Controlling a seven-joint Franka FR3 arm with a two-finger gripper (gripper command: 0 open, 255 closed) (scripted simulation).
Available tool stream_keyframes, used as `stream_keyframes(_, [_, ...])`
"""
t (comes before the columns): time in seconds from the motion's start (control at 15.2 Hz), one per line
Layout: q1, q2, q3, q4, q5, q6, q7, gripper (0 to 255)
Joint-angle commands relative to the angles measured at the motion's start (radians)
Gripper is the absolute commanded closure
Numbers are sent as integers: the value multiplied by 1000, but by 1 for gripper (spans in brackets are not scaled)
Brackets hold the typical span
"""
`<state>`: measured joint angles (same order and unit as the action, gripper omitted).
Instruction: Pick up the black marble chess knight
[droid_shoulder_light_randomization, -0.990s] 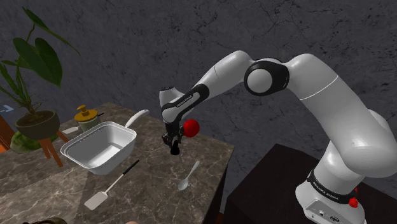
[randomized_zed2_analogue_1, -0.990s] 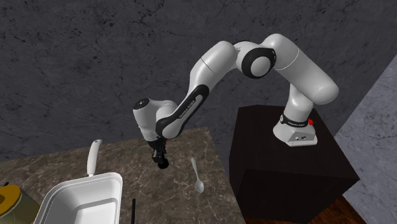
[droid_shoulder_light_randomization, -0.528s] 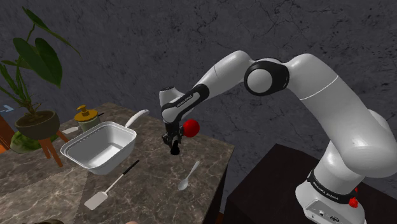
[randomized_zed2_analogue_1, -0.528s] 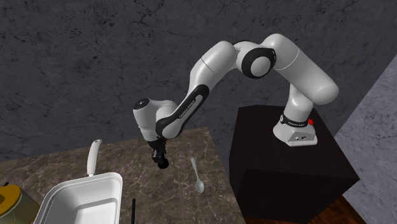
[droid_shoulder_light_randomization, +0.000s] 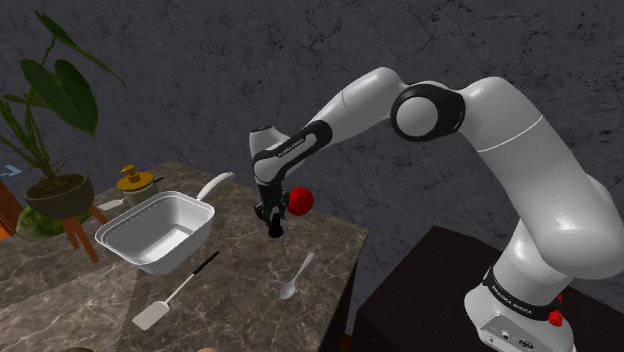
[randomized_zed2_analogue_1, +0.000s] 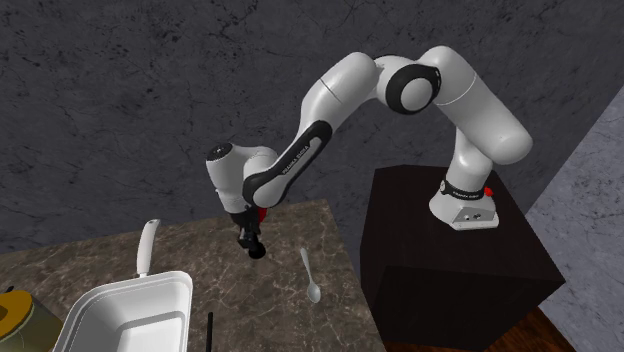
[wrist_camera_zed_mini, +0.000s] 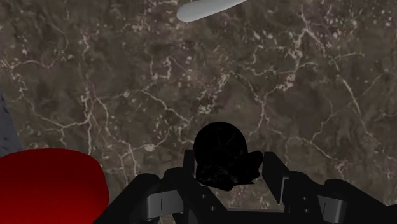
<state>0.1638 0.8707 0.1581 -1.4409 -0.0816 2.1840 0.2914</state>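
The black chess knight (wrist_camera_zed_mini: 224, 155) sits clasped between my two black fingers (wrist_camera_zed_mini: 191, 167), so the gripper (wrist_camera_zed_mini: 230, 170) is shut on it. In the shoulder view the gripper (droid_shoulder_light_randomization: 275, 226) hangs above the dark marble table (droid_shoulder_light_randomization: 250, 290), the knight (droid_shoulder_light_randomization: 277, 232) a dark lump at its tip, off the surface. The second exterior view has the gripper (randomized_zed2_analogue_1: 251, 243) holding the knight (randomized_zed2_analogue_1: 258, 252) above the table (randomized_zed2_analogue_1: 280, 300). A red round object (droid_shoulder_light_randomization: 300, 201) lies just beside the hand, also seen as a red round object (wrist_camera_zed_mini: 49, 188) close to the fingers.
A white pan (droid_shoulder_light_randomization: 156, 233) stands toward the shoulder view's left, with a black-handled spatula (droid_shoulder_light_randomization: 172, 294) in front of it. A silver spoon (droid_shoulder_light_randomization: 296, 276) lies near the table's edge. A yellow-lidded pot (droid_shoulder_light_randomization: 136, 183) and a potted plant (droid_shoulder_light_randomization: 52, 150) stand farther left.
The arm has lifted a little and the gripper has risen slightly with the knight still held. Nothing on the table has moved.
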Motion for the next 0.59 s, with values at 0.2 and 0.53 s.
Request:
stream_keyframes(0.2, [-4,-46,5,-8,5,-38,0,255])
stream_keyframes(0.53, [-6,-74,7,-11,8,-63,-1,255])
